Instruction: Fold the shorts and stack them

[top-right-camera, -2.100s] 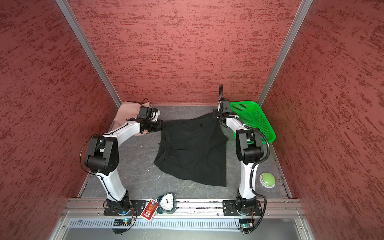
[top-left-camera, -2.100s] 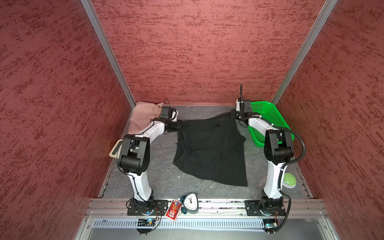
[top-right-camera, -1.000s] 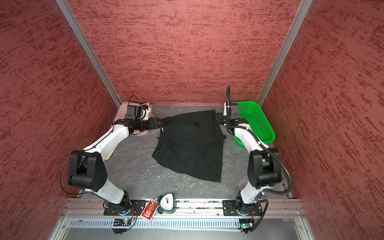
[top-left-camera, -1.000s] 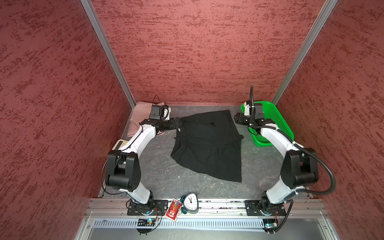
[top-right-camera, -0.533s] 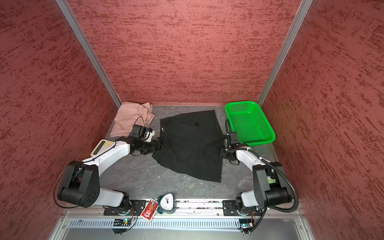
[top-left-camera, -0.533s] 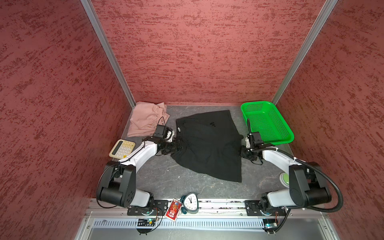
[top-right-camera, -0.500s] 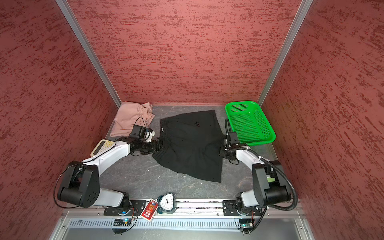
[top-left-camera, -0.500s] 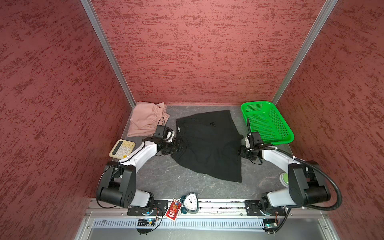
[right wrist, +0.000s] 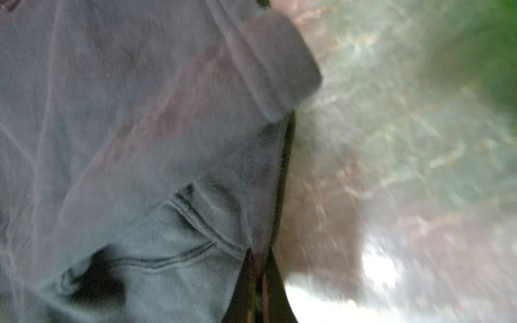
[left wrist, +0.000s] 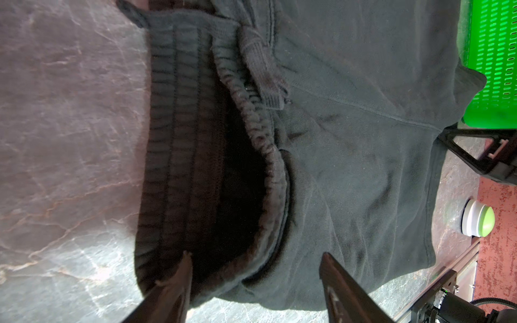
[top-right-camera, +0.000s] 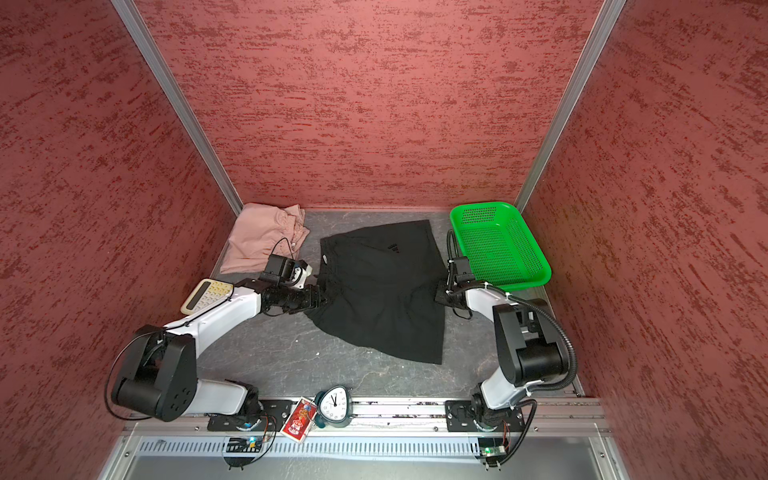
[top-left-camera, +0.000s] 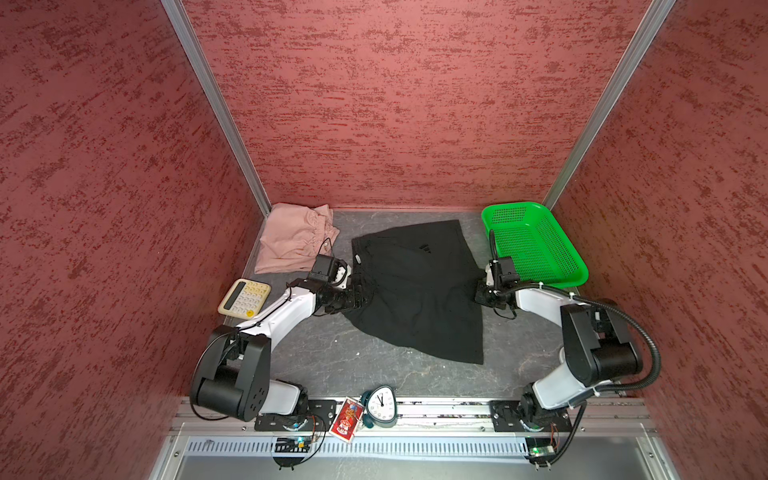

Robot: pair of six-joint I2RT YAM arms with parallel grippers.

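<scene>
Black shorts (top-left-camera: 419,299), spread on table (top-left-camera: 332,353): left gripper (left wrist: 254,256) open astride waistband (left wrist: 179,139), right gripper (right wrist: 258,265) closed on side hem (right wrist: 275,173); hazard: left catching one layer only, skewing fold.

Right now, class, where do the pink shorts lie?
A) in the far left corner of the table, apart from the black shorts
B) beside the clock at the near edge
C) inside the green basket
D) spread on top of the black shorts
A: in both top views the pink shorts lie bunched in the far left corner, with a strip of bare table between them and the black shorts.
</scene>
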